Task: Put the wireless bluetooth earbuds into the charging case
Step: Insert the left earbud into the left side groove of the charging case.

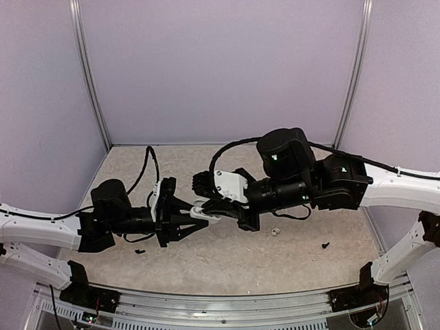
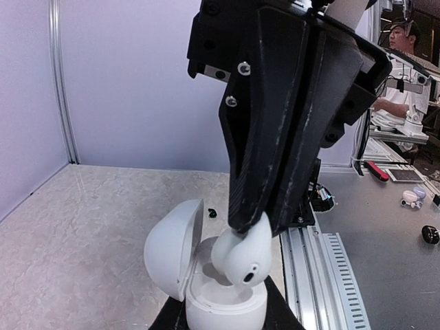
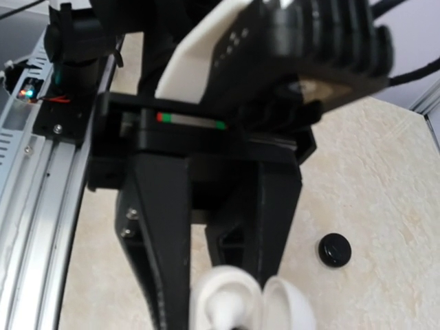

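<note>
While seemingly tight, right fingers (image 2: pixel 275 137) around earbud (image 2: pixel 242 256)

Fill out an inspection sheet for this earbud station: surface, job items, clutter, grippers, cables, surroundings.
Surface: beige speckled table top, no damage seen.
Job's things: charging case open, lid hinged back; one earbud at the mouth of the case; small white piece on the table, maybe the second bud.
Clutter: black disc; black screw-like bits on the table.
Grippers: left gripper shut on the case; right gripper shut on the earbud.
Cables: black cable arcing from the left arm over the table.
Surroundings: lilac walls; person at a neighbouring bench.
</note>
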{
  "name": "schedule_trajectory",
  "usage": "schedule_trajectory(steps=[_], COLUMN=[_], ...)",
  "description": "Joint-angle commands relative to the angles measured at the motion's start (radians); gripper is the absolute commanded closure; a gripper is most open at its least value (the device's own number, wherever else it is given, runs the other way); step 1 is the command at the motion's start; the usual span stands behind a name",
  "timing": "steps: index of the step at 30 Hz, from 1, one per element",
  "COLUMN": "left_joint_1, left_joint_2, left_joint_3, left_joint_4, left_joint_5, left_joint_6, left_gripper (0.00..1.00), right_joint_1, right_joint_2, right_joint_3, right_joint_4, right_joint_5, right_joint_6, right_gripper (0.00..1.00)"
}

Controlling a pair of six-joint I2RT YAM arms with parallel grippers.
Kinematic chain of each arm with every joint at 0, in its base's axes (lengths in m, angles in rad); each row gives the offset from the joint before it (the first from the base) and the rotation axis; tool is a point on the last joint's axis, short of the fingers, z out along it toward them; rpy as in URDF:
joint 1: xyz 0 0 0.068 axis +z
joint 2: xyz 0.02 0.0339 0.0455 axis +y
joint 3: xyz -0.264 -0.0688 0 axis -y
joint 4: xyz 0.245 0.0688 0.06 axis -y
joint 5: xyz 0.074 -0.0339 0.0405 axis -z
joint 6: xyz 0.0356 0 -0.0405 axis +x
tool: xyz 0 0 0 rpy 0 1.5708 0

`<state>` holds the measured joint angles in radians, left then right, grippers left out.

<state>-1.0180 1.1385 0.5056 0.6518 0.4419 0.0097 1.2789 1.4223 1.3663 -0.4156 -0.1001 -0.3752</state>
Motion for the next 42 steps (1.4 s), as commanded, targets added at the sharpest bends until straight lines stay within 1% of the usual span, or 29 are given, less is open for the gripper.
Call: schedule_trajectory(steps=[1, 13, 29, 42], left_joint_1=[-0.007, -0.013, -0.025, -0.034], left_joint_2=[0.004, 0.001, -0.031, -0.06], left_joint_3=[0.044, 0.045, 0.041, 0.04], left_joint_4=[0.003, 0.002, 0.024, 0.016], left_joint_5=[0.015, 0.038, 0.062, 0.04], left_joint_6=[0.022, 0.041, 0.052, 0.055], left_gripper=[0.87, 0.87, 0.87, 0.87], right_joint_1=[0.007, 0.007, 0.007, 0.007], right_joint_2=[0.024, 0.064, 0.111, 0.112], right_joint_3=[0.029, 0.045, 0.047, 0.052], right_joint_4=[-0.028, -0.074, -0.096, -0.099], right_joint_5=[0.015, 0.03, 0.021, 0.027], right_joint_6=[-0.016, -0.037, -0.018, -0.001], right_gripper=[1.0, 1.0, 1.0, 1.0])
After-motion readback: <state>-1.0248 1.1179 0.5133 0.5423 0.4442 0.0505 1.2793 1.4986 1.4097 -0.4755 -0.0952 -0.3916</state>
